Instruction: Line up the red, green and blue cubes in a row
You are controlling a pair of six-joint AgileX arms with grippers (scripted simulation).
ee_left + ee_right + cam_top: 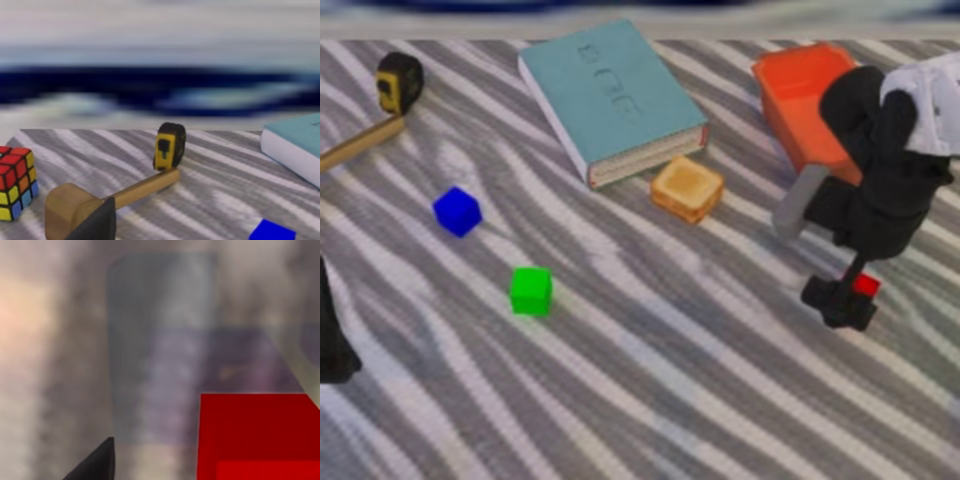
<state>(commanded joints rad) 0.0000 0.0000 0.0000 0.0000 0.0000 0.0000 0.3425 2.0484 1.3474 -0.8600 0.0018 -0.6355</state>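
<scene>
Three cubes on desk: blue (457,211) and green (531,291) at left, apart; red (865,285) at right, near open right pincer (848,292). One left pincer (335,350) at left edge, grip unreadable.

The right gripper (842,296) covers most of the red cube (866,285). The right arm hides part of the bin (798,90). The top view's left edge cuts the hammer (360,143).
</scene>
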